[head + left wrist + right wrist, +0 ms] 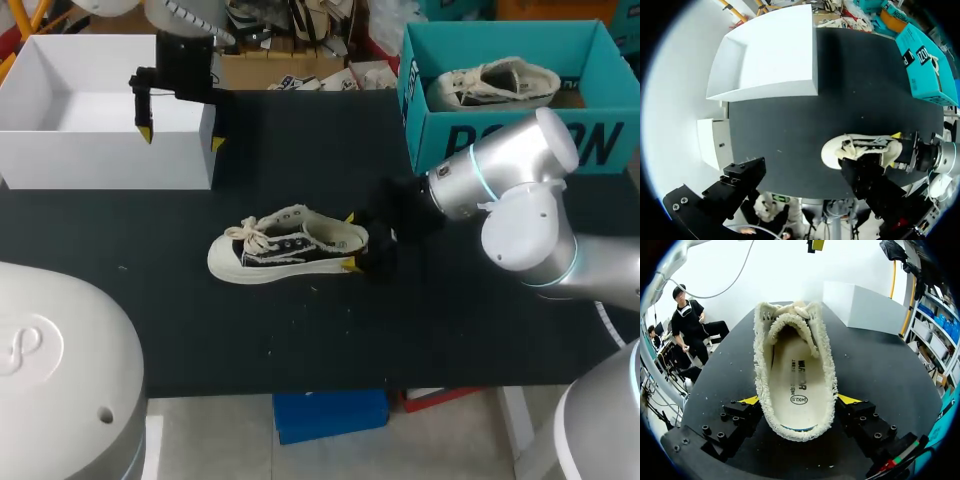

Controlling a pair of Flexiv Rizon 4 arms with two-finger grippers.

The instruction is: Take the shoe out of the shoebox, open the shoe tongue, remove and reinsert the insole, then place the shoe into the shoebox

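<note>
Shoe (285, 245) sits mid-tabletop (300, 340), right pincer (348, 240) clamped across its heel. Left pincer (182, 137) gapes empty over the white box (60, 150). Light, floppy canvas, I'd say; that stiffer heel looks the best hold.

The right arm (520, 200) is built of rounded silver-grey shells, with thin cyan light rings at its joints. The left arm (60, 370) has a pale grey domed housing with an embossed loop mark and small round holes. The left gripper (182, 138) and right gripper (349, 240) are matte black, their jaws tipped bright yellow. Socket-head screws (705, 430) stud the black blocks, and a red-and-green lead (900, 460) runs beside one.
</note>
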